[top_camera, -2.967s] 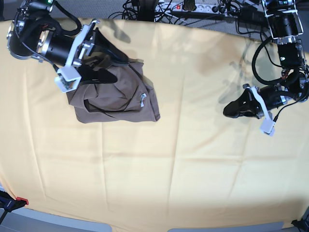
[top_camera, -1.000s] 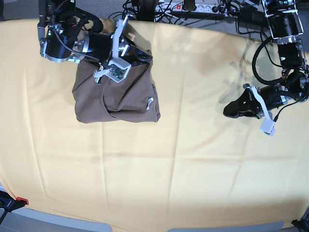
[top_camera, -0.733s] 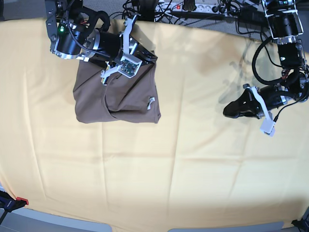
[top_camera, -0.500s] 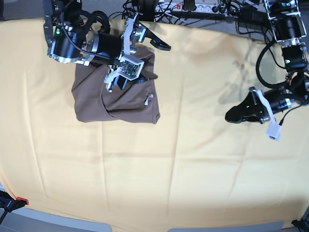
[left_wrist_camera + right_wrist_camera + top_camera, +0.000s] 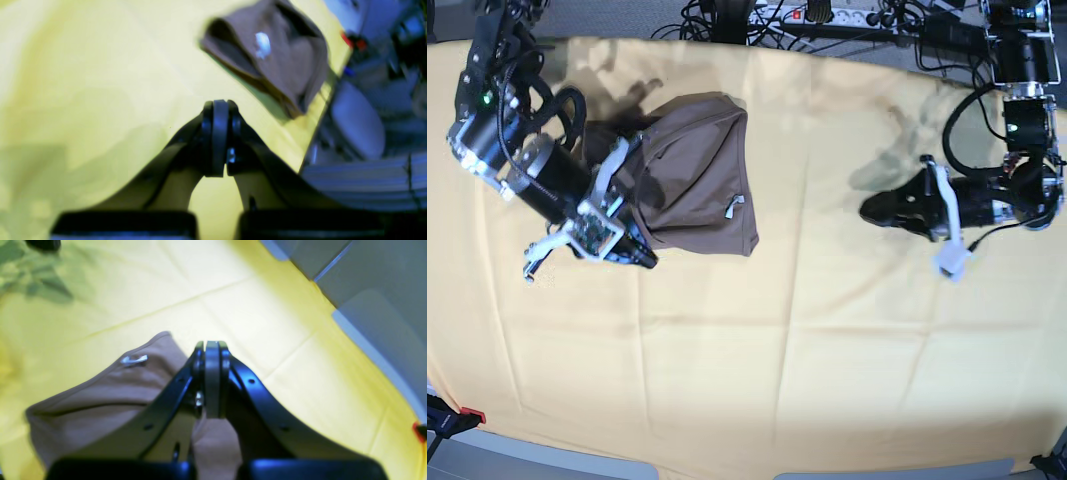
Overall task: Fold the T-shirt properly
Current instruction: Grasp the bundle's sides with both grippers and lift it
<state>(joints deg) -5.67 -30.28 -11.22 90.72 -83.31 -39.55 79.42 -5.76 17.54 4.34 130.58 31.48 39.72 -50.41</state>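
T-shirt: I see the T-shirt (image 5: 692,170) bunched in a rough fold on the yellow cloth (image 5: 807,340), toward the far left of the base view. Taupe, no print. Its near edge runs fairly straight; the upper part humps up in loose creases.

Label: a small white label (image 5: 736,207) shows near the shirt's right edge; I also catch it in the right wrist view (image 5: 134,359), and as a blur in the left wrist view (image 5: 263,45).

Right gripper: I read the right gripper (image 5: 640,258) as closed, jaws pressed together with nothing between them (image 5: 212,380). It sits high above the shirt's near-left corner; in its own camera, taupe fabric lies under and behind the jaws. The tips do not touch the cloth.

Left gripper: the left gripper (image 5: 874,209) is closed too, jaws meeting flat (image 5: 216,136), empty. It hangs over bare yellow cloth, well apart from the shirt, tips aimed toward it.

Background: cables (image 5: 847,22) along the far edge of the table.
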